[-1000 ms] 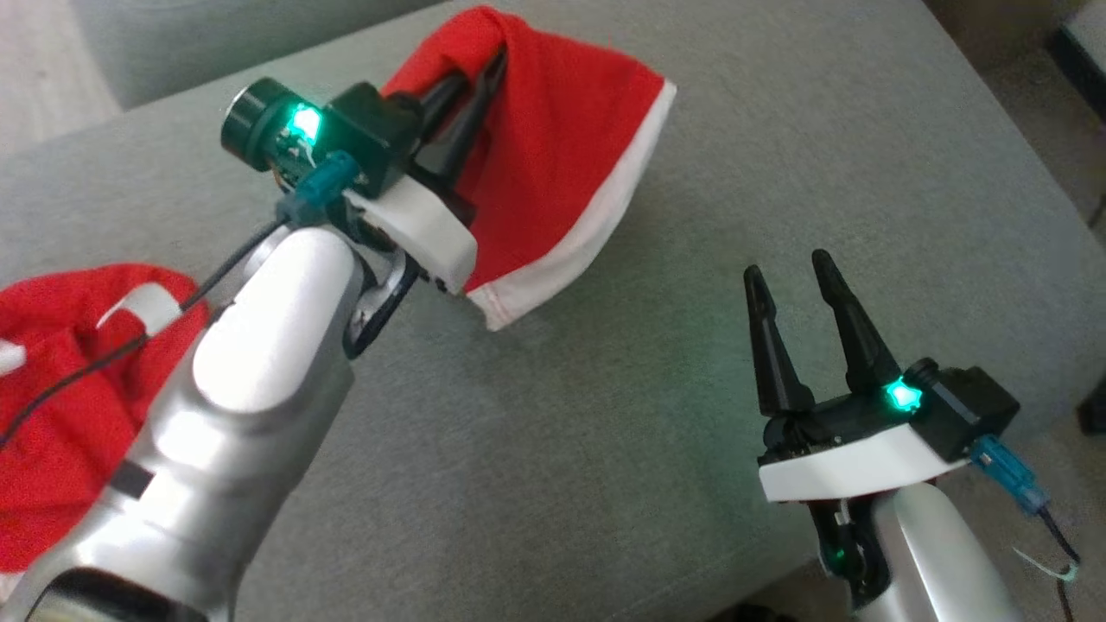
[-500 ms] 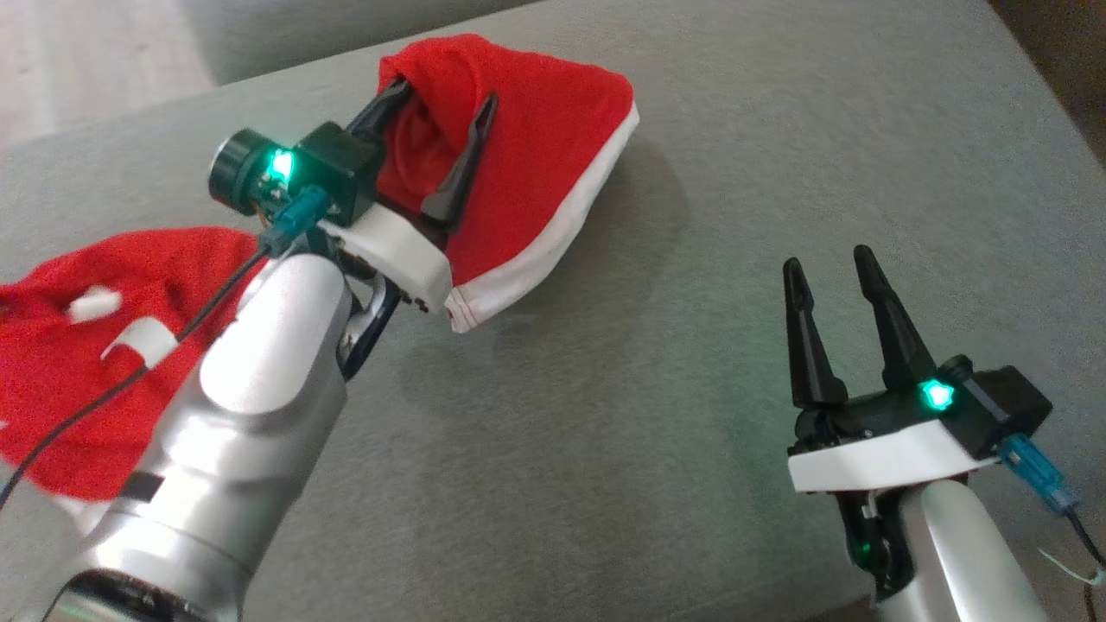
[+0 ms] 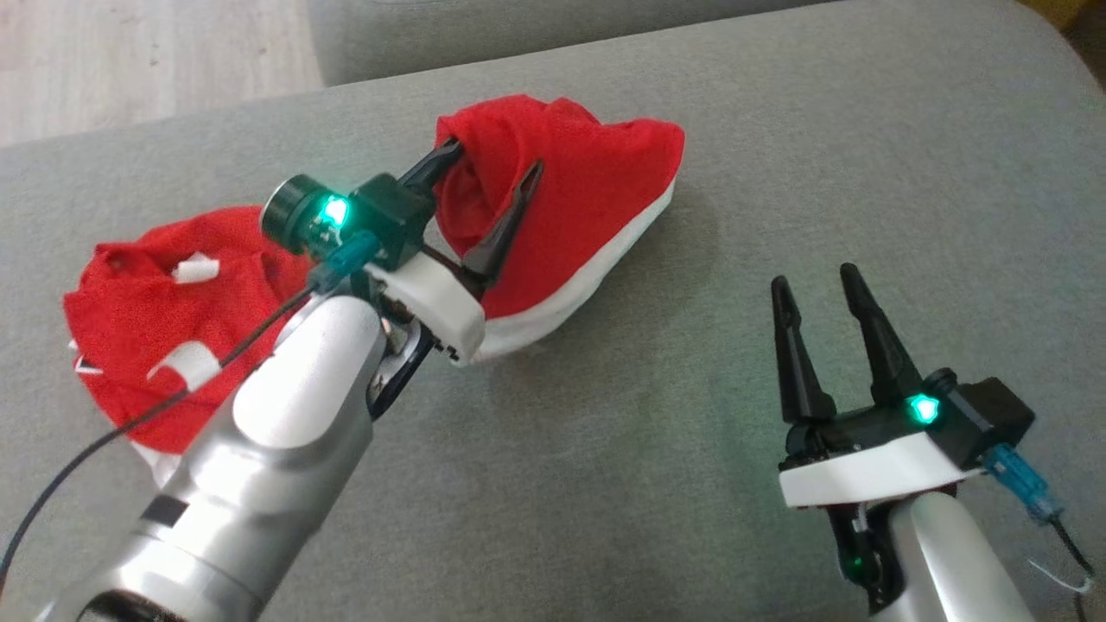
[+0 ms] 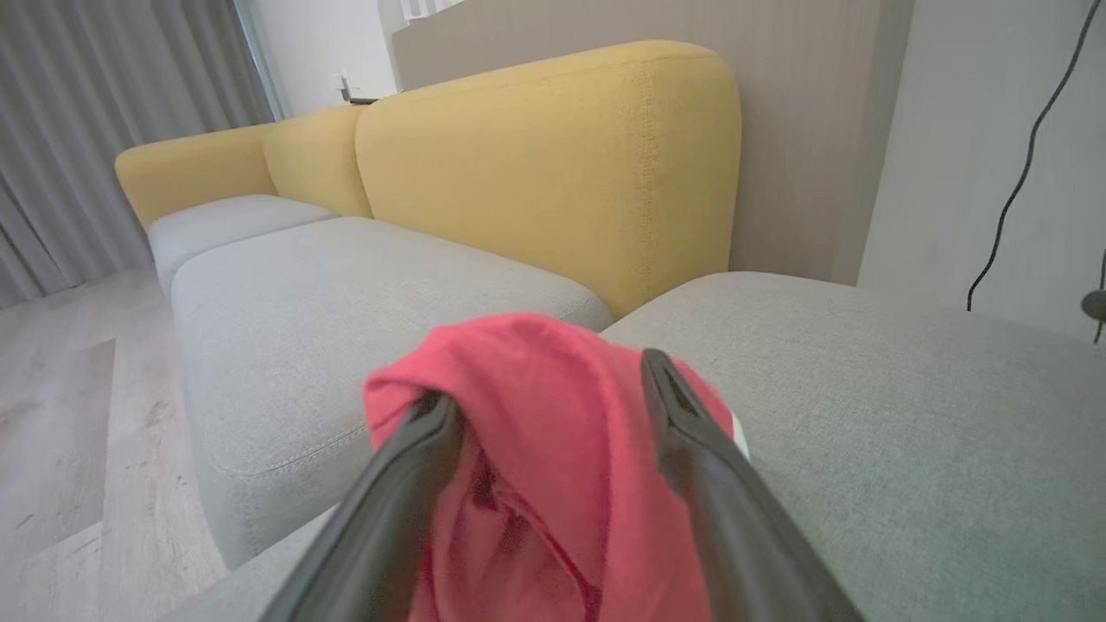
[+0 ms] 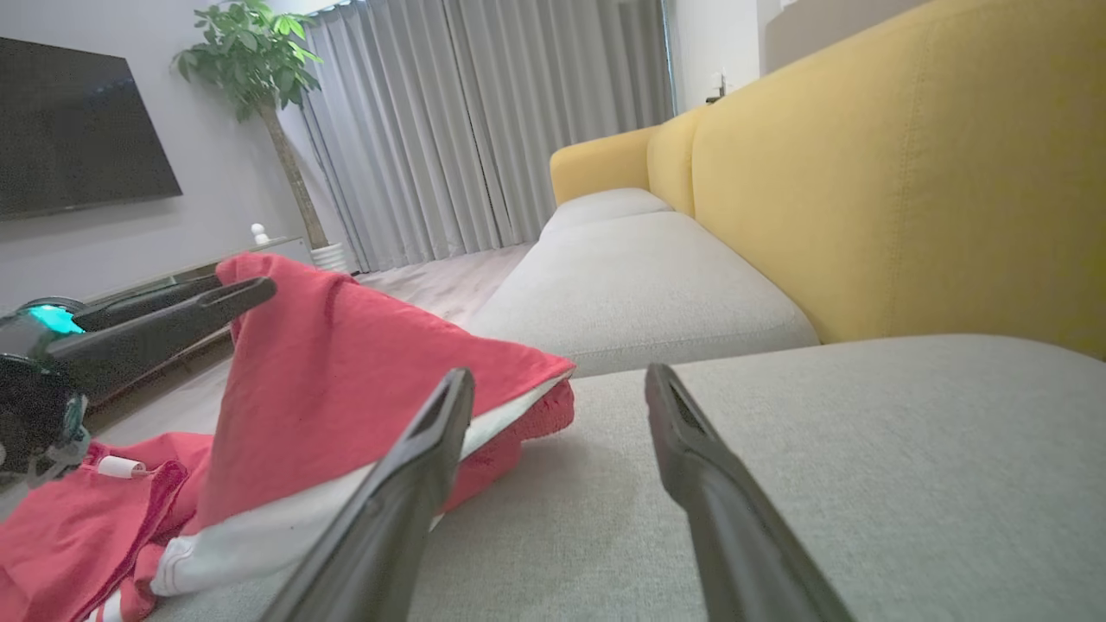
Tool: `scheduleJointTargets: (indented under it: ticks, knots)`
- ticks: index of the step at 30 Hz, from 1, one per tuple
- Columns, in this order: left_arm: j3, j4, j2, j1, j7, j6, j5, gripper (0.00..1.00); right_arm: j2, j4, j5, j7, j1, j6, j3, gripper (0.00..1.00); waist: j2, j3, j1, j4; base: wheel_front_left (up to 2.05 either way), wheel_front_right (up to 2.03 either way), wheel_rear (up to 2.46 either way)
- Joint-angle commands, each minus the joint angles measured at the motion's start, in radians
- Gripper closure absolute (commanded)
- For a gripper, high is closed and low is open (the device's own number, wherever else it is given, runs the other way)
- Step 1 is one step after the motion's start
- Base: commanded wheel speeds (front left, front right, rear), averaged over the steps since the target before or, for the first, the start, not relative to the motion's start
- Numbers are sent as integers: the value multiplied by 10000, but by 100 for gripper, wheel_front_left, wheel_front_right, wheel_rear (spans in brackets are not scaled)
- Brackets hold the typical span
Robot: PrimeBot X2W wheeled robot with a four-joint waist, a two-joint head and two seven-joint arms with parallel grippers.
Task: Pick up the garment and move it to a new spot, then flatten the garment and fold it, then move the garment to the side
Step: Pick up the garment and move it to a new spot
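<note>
Head view: the jersey lies crumpled on the grey sofa seat beside the left gripper, jaws spread in another red cloth, right gripper gaping empty; left wrist view: yellow backrest, wood floor; right wrist view: curtains, plant, television.

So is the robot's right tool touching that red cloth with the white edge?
Apart. The head view shows bare grey cushion between the right tool and the red cloth.
</note>
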Motion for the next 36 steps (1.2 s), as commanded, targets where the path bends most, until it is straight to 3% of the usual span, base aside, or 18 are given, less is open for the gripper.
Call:
scheduleJointTargets:
  ticks: [1, 9, 14, 22, 29, 33, 36]
  knots:
    - [244, -399, 252, -786, 37, 24, -38, 0, -50, -290, 68, -65, -274, 75, 298, 0, 0, 17, 0, -144, 0, 0, 0]
    - [-1001, -668, 571, -1035, 1057, 20, -621, 0, -50, -293, 434, -65, -407, 75, 489, 0, 0, -75, 0, -786, 0, 0, 0]
    - [-1900, -1221, 1240, -788, 1550, 19, -1390, 0, -50, -303, 499, -65, -376, 75, 412, 0, 0, -120, 0, -824, 0, 0, 0]
    - [-2724, -1956, 2067, -155, 1966, 18, -2151, 0, -50, -247, 451, -65, -268, 75, 92, 0, 0, -283, 0, -349, 0, 0, 0]
    - [-2820, -2481, 2574, 303, 1879, 59, -2394, 0, -50, -229, 332, -65, -59, 75, -306, 0, 0, -474, 0, 406, 0, 0, 0]
    - [-2542, -2805, 2824, 590, 1550, 444, -2507, 0, -50, -190, 231, -65, 18, 75, -445, 0, 0, -606, 0, 815, 0, 0, 0]
    - [-1951, -3021, 2956, 943, 916, 1188, -2711, 0, -50, -184, 199, -65, 86, 75, -584, 0, 0, -747, 0, 1081, 0, 0, 0]
